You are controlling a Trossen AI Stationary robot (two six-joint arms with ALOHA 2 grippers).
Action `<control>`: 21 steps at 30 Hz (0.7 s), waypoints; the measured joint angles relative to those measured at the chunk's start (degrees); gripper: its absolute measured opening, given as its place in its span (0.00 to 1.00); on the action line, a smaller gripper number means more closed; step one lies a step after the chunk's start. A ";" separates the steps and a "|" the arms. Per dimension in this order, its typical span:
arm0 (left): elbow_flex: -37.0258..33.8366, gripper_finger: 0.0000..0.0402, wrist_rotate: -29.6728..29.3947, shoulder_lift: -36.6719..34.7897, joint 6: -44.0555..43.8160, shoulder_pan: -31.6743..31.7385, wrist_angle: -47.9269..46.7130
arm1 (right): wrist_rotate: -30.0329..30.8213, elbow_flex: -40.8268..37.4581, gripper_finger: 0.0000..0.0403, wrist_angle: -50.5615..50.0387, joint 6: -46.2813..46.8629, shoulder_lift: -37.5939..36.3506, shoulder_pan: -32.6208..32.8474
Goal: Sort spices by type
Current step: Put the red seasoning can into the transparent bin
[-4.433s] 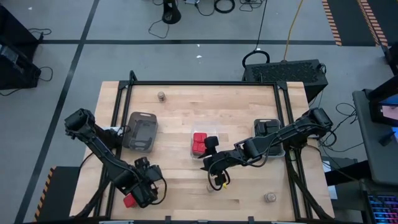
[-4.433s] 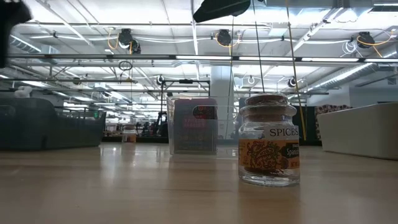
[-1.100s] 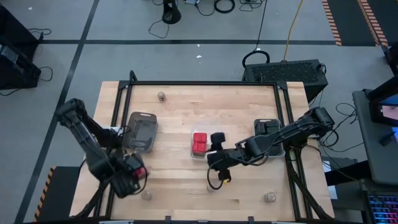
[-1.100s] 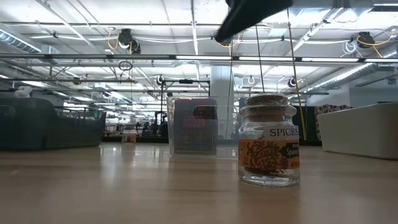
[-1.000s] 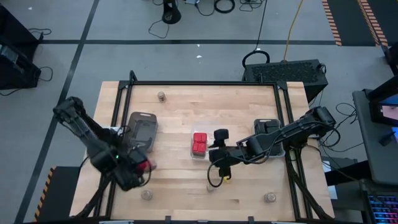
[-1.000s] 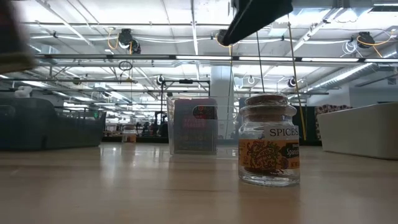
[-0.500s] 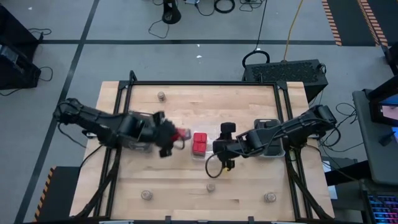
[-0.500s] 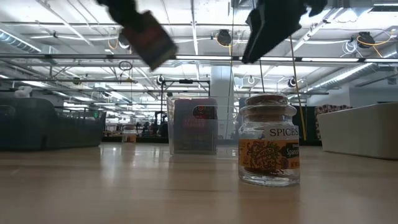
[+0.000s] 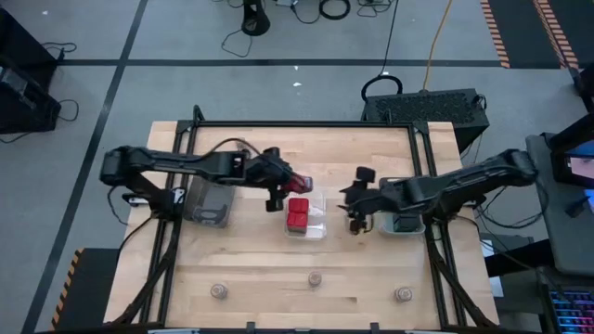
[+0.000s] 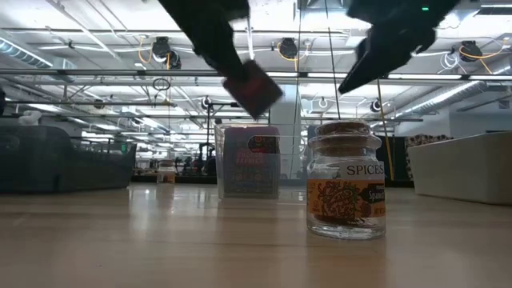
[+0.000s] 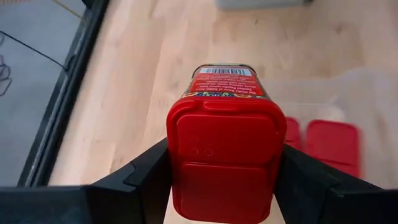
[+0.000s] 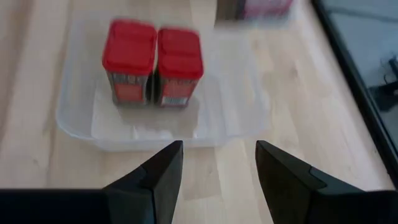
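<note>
The left gripper (image 9: 299, 183) holds a red spice box (image 11: 226, 157) clamped between its fingers just above the far edge of the clear tray (image 9: 318, 215), where two red boxes (image 9: 298, 214) stand, while the right gripper (image 12: 214, 163) hovers right of the tray, fingers apart and empty.

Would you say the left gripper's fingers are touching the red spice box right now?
Touching. In the left wrist view, both dark fingers press against the sides of the red spice box, with no gap either side.

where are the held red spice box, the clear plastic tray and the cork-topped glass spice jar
held red spice box (image 11: 225, 155), left wrist view, lid
clear plastic tray (image 12: 233, 118), right wrist view, bare floor
cork-topped glass spice jar (image 10: 346, 190), low view, label
</note>
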 joint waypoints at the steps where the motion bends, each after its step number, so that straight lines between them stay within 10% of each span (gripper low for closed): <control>1: 0.02 0.57 0.77 1.46 1.04 0.54 0.63 | 0.00 -2.36 0.46 2.40 -0.05 -2.73 0.00; 10: 2.68 0.57 4.22 10.27 5.94 3.85 3.63 | 0.00 -8.94 0.46 5.08 3.03 -18.02 0.08; 21: 3.58 0.57 9.49 10.73 6.08 6.63 -0.47 | -0.04 -9.24 0.46 6.04 2.42 -17.34 0.08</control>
